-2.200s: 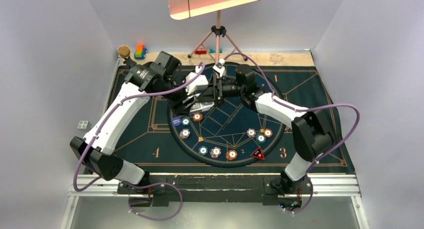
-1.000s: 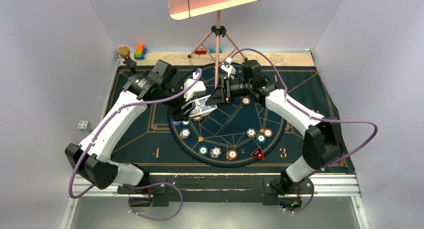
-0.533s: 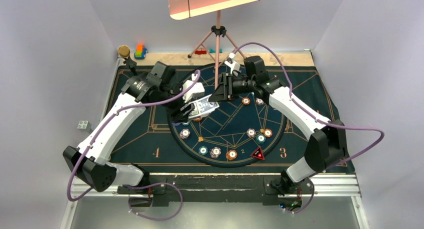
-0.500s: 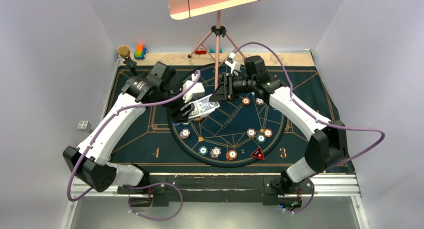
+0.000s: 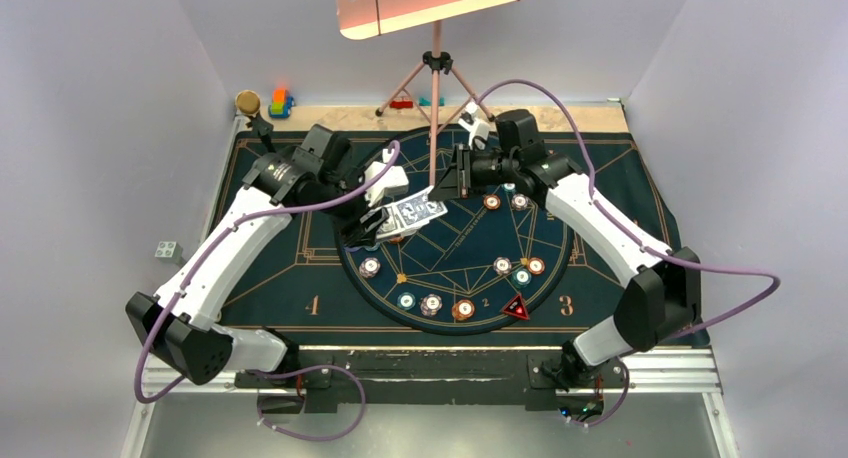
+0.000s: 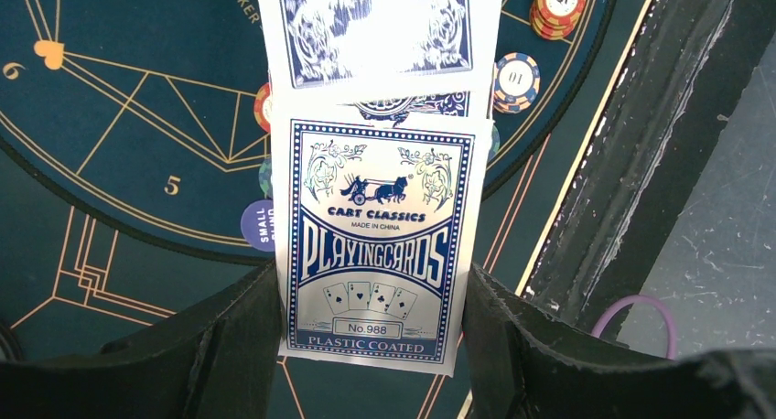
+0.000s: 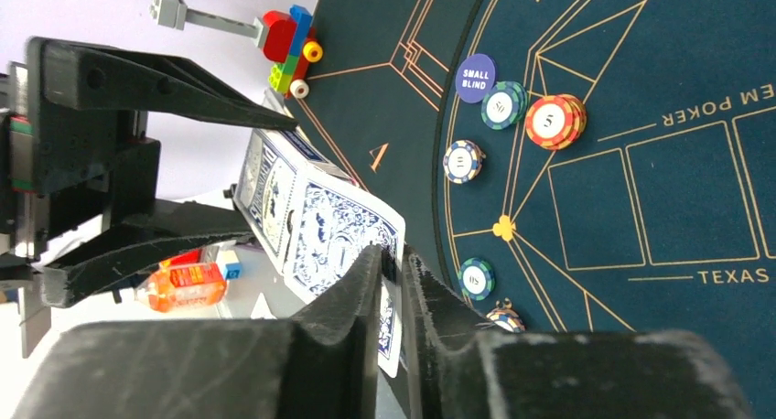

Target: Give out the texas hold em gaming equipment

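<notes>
My left gripper (image 6: 371, 286) is shut on a blue-and-white playing-card box (image 6: 375, 254), held above the round mat's left rim (image 5: 400, 218). A blue-backed card (image 6: 375, 26) sticks out of the box's far end. My right gripper (image 7: 392, 254) is pinched on that card's edge (image 7: 334, 236), meeting the left gripper over the mat (image 5: 432, 193). Several striped poker chips (image 5: 462, 308) lie round the mat's circle. A red-black triangular marker (image 5: 516, 307) sits at the front right. A dark-blue small-blind disc (image 7: 476, 78) lies by a teal chip and an orange chip stack (image 7: 552, 120).
The dark gold-lined mat (image 5: 620, 178) covers the table. A tripod stand (image 5: 436, 78) rises just behind the grippers. Coloured toy blocks (image 5: 280, 103) sit at the back left corner, and white cubes (image 5: 165, 249) lie off the mat's left edge. A metal rail (image 5: 430, 368) runs along the near edge.
My right gripper's jaws have closed onto the card sticking out of the box, and that arm has shifted slightly right. The left gripper keeps its hold on the box.
</notes>
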{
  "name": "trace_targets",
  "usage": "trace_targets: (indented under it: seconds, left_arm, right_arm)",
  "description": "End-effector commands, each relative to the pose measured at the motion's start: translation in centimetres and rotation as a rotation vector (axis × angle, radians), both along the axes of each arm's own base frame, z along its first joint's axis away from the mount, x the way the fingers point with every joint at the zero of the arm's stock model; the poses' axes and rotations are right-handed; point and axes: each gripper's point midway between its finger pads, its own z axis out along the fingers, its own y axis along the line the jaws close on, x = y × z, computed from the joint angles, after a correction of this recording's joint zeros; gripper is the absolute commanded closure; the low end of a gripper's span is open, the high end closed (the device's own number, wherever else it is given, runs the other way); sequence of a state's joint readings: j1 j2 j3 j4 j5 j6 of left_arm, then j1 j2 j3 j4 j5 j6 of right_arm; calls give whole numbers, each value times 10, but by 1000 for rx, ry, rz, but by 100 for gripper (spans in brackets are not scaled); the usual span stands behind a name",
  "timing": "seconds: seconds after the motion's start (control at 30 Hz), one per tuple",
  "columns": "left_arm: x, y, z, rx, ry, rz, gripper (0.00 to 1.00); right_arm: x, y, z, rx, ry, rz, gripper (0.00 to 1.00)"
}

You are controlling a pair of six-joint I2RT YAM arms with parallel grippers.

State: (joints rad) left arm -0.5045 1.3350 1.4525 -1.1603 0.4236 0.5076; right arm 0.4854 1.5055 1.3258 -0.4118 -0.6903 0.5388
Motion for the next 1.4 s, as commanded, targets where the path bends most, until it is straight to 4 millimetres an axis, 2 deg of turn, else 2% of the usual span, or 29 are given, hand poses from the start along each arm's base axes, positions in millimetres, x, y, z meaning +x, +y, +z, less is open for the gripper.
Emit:
trace_targets:
  seconds: [0.0,0.17,0.37,0.53,0.6,0.77,0.87,1.0,1.07,1.37]
  left_arm:
    - [4,-7,15,-73,-53,-3,100]
    - [4,-5,13,-71,-53,0,100]
    - [4,-4,12,-71,-54,2,100]
    - [1,-2,10,-65,-45,1,100]
    - [-1,-1,11,-71,-48,0,100]
    - [-6,-1,11,-80,-43,1,100]
    - [-11,-2,12,-94,-33,-4,100]
    - [-12,0,18,-95,-37,-6,100]
    - [-14,1,21,-96,-38,-5,100]
    - [-21,4,25,-93,-31,-7,100]
  right_arm:
    - [6,-14,33,17,-87,-43,90]
    - [5,-21,47,48,-100,-55,100]
    - [5,-27,63,100,-105,-61,100]
    - [22,-56,92,152,-156,-148,100]
    - [28,-66,98,181,-158,-162,100]
    - [45,-77,92,201,-132,-202,100]
    - [59,-77,71,193,-99,-225,100]
    - [76,-50,28,194,-15,-205,100]
    - [82,-29,9,173,5,-188,100]
    - [96,94,-66,107,43,-66,100]
